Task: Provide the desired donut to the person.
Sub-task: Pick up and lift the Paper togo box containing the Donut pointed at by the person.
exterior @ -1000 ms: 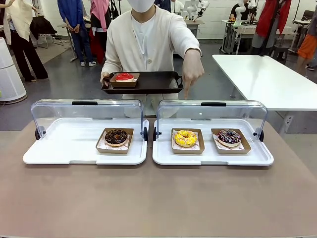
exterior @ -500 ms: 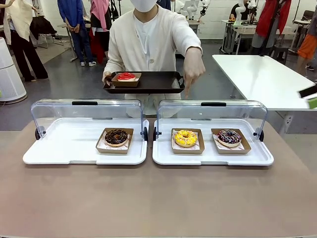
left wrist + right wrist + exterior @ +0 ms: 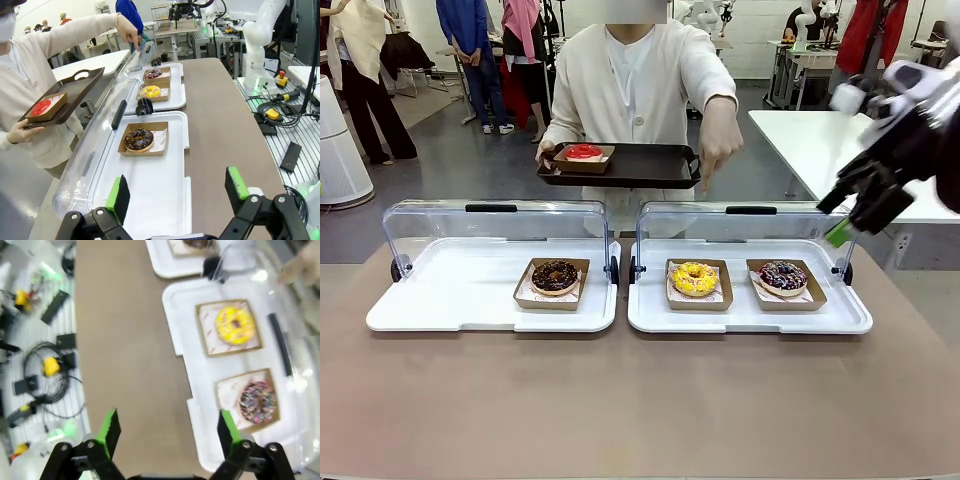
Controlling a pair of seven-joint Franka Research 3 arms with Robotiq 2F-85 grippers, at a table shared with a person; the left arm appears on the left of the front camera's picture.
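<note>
The person (image 3: pixel 638 80) holds a dark tray (image 3: pixel 650 166) carrying a red donut (image 3: pixel 583 152) and points a finger (image 3: pixel 706 178) down over the right case, above the yellow donut (image 3: pixel 694 279). A sprinkled donut (image 3: pixel 783 276) lies to its right, and a chocolate donut (image 3: pixel 555 276) sits in the left case. My right gripper (image 3: pixel 848 212) hangs open above the right case's far right end; its wrist view looks down on the yellow donut (image 3: pixel 235 325) and sprinkled donut (image 3: pixel 257 401). My left gripper (image 3: pixel 176 189) is open and empty, short of the chocolate donut (image 3: pixel 138 139).
Both white trays (image 3: pixel 470 310) have clear lids (image 3: pixel 495 230) flipped up at the far side. Each donut sits in a brown card tray. A white table (image 3: pixel 840 150) stands behind on the right. Bare brown tabletop (image 3: pixel 640 400) lies in front of the cases.
My right arm has swung in from the right edge to above the right case's end. The person has shifted the tray and the pointing hand a little to the right.
</note>
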